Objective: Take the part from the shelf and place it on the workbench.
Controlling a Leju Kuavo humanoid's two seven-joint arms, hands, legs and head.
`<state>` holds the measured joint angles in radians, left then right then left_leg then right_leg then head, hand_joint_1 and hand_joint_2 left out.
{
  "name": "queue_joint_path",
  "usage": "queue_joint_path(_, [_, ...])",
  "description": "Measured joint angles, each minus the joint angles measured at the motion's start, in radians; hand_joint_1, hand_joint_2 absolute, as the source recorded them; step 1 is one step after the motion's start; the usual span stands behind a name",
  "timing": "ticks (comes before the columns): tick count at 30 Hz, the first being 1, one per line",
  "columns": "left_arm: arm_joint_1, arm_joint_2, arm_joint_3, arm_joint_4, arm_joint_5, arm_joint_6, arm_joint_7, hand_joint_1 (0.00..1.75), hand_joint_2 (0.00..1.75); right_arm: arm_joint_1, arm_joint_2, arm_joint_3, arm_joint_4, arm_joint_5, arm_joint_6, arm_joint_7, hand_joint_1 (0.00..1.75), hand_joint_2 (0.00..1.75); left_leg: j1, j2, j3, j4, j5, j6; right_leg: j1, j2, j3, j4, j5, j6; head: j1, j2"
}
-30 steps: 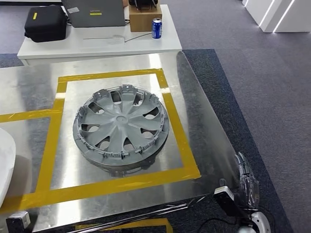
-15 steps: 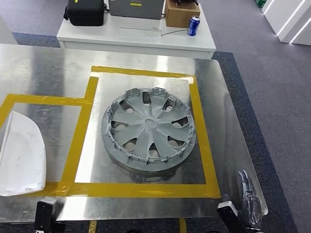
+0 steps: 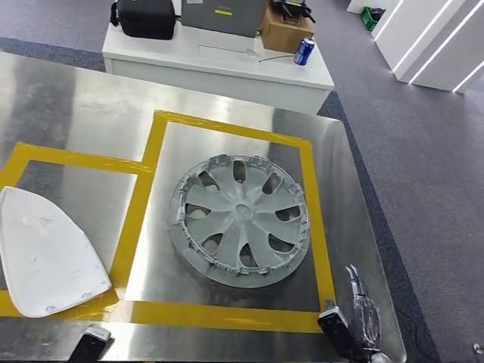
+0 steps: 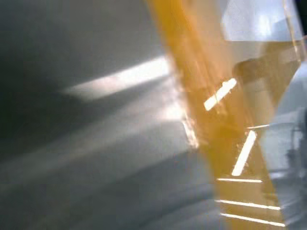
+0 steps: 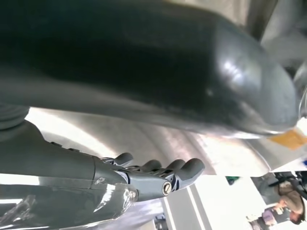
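Note:
A grey wheel cover (image 3: 240,220) lies flat inside the right yellow-taped square (image 3: 315,219) of the shiny metal workbench (image 3: 85,113). A white curved panel (image 3: 42,253) lies in the taped field to its left. My right hand (image 3: 361,310) hovers over the workbench's near right corner, fingers stretched out and apart, holding nothing. In the right wrist view the fingers (image 5: 163,175) are likewise bare, beneath the thick dark thumb (image 5: 145,72). A dark module of my left wrist (image 3: 91,344) pokes in at the bottom edge. The left wrist view is a blurred close look at metal and yellow tape (image 4: 203,105).
Behind the workbench stands a white table (image 3: 217,64) with a black case (image 3: 145,17), a grey box (image 3: 225,13), a cardboard box (image 3: 285,32) and a blue can (image 3: 303,51). Grey carpet (image 3: 422,166) runs along the right side. A person (image 5: 288,201) stands far off.
The whole picture has shifted as the camera turned: the workbench slid right and the white panel came into full view. My right hand stays low at the near right corner, empty.

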<state>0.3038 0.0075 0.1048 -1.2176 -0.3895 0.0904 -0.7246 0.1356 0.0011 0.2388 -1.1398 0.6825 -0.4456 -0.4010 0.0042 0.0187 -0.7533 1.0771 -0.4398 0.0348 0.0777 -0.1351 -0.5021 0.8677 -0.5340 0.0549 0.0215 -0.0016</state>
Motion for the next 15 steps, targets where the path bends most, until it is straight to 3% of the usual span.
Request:
queue_joint_path(1, [-0.006, -0.002, -0.017, 0.008, -0.007, 0.006, -0.006, 0.0, 0.44, 0.002, -0.001, -0.004, 0.006, -0.001, -0.003, 0.001, 0.0, 0.0, 0.016, 0.006, -0.028, 0.08, -0.061, -0.102, -0.028, -0.023, -0.013, 0.035, 0.019, 0.023, 0.012, 0.0])
queue_joint_path(2, [-0.016, -0.011, -0.037, 0.021, -0.012, 0.009, -0.007, 0.0, 0.87, 0.002, -0.004, -0.009, 0.01, -0.002, -0.008, 0.0, 0.0, 0.0, 0.055, 0.014, -0.052, 0.168, -0.124, -0.209, -0.051, -0.035, -0.036, 0.087, 0.02, 0.054, 0.023, 0.0])
queue_joint_path(3, [-0.03, -0.025, -0.057, 0.036, -0.013, 0.01, -0.009, 0.0, 1.31, 0.003, -0.017, -0.018, 0.001, -0.002, -0.014, -0.002, 0.0, 0.0, 0.126, 0.041, -0.044, 0.214, -0.161, -0.289, -0.074, -0.04, -0.062, 0.144, 0.003, 0.083, 0.01, 0.0])
queue_joint_path(4, [-0.049, -0.034, -0.078, 0.05, -0.014, 0.01, -0.003, 0.0, 1.75, 0.009, -0.027, -0.032, -0.009, -0.002, -0.019, -0.004, 0.0, 0.0, 0.175, 0.089, -0.028, 0.241, -0.182, -0.333, -0.098, -0.046, -0.08, 0.18, -0.021, 0.105, 0.017, 0.0])
queue_joint_path(5, [-0.066, -0.04, -0.092, 0.059, -0.012, 0.012, 0.007, 0.0, 1.75, 0.009, -0.038, -0.049, -0.019, -0.004, -0.024, -0.004, 0.0, 0.0, 0.207, 0.13, 0.0, 0.239, -0.184, -0.331, -0.121, -0.047, -0.08, 0.189, -0.039, 0.121, 0.028, -0.001])
queue_joint_path(6, [-0.08, -0.039, -0.099, 0.063, -0.011, 0.015, 0.016, 0.0, 1.75, 0.011, -0.045, -0.062, -0.029, -0.005, -0.026, -0.004, 0.0, 0.0, 0.211, 0.16, 0.034, 0.205, -0.169, -0.303, -0.148, -0.051, -0.059, 0.168, -0.048, 0.127, 0.037, -0.001])
queue_joint_path(7, [-0.09, -0.026, -0.096, 0.065, -0.009, 0.02, 0.028, 0.0, 1.75, 0.011, -0.038, -0.067, -0.028, -0.006, -0.024, -0.005, 0.0, 0.0, 0.179, 0.163, 0.051, 0.176, -0.156, -0.262, -0.172, -0.055, -0.028, 0.13, -0.047, 0.137, 0.063, -0.002])
queue_joint_path(8, [-0.099, -0.016, -0.089, 0.067, -0.009, 0.027, 0.034, 0.0, 1.75, 0.01, -0.033, -0.063, -0.026, -0.006, -0.02, -0.006, 0.0, 0.0, 0.161, 0.139, 0.064, 0.137, -0.131, -0.217, -0.188, -0.039, -0.006, 0.105, -0.047, 0.147, 0.065, -0.003])
queue_joint_path(9, [-0.113, -0.006, -0.083, 0.069, -0.008, 0.033, 0.038, 0.0, 1.75, 0.018, -0.023, -0.052, -0.025, -0.004, -0.016, -0.01, 0.0, 0.0, 0.149, 0.112, 0.063, 0.097, -0.092, -0.177, -0.194, -0.015, -0.01, 0.101, -0.059, 0.148, 0.058, -0.004])
queue_joint_path(10, [-0.129, -0.001, -0.079, 0.071, -0.008, 0.037, 0.041, 0.0, 1.75, 0.028, -0.017, -0.045, -0.026, -0.004, -0.014, -0.013, 0.0, 0.0, 0.14, 0.089, 0.05, 0.066, -0.044, -0.144, -0.195, 0.022, -0.038, 0.13, -0.091, 0.146, 0.054, -0.004])
queue_joint_path(11, [-0.144, 0.0, -0.079, 0.074, -0.008, 0.038, 0.043, 0.0, 1.75, 0.036, -0.015, -0.042, -0.026, -0.004, -0.015, -0.015, 0.0, 0.0, 0.13, 0.075, 0.026, 0.05, -0.002, -0.123, -0.19, 0.068, -0.083, 0.189, -0.144, 0.135, 0.056, -0.004])
queue_joint_path(13, [-0.148, 0.002, -0.077, 0.086, -0.007, 0.041, 0.043, 0.0, 1.75, 0.039, -0.014, -0.042, -0.027, -0.004, -0.017, -0.018, 0.0, 0.0, 0.111, 0.061, -0.013, 0.04, 0.048, -0.11, -0.17, 0.119, -0.156, 0.32, -0.247, 0.085, 0.067, -0.003])
queue_joint_path(14, [-0.137, 0.005, -0.076, 0.094, -0.004, 0.042, 0.043, 0.0, 1.75, 0.035, -0.013, -0.041, -0.027, -0.004, -0.018, -0.02, 0.0, 0.0, 0.1, 0.06, -0.021, 0.04, 0.055, -0.108, -0.156, 0.13, -0.164, 0.353, -0.271, 0.058, 0.07, -0.003])
queue_joint_path(15, [-0.125, 0.008, -0.075, 0.101, -0.002, 0.044, 0.043, 0.0, 1.75, 0.031, -0.012, -0.04, -0.028, -0.004, -0.018, -0.022, 0.0, 0.0, 0.089, 0.062, -0.023, 0.039, 0.059, -0.107, -0.139, 0.135, -0.148, 0.347, -0.271, 0.032, 0.071, -0.003])
